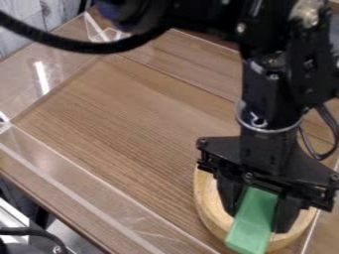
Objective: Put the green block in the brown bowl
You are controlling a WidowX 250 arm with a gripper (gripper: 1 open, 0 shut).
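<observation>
Fingers (261, 204) clamped on green block (256, 224) over brown bowl (212, 213), no legible writing

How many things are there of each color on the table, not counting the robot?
Green: 1, the green block
Brown: 1, the brown bowl
Total: 2

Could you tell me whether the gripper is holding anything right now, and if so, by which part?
The gripper holds the green block by its upper end, above the brown bowl.
</observation>
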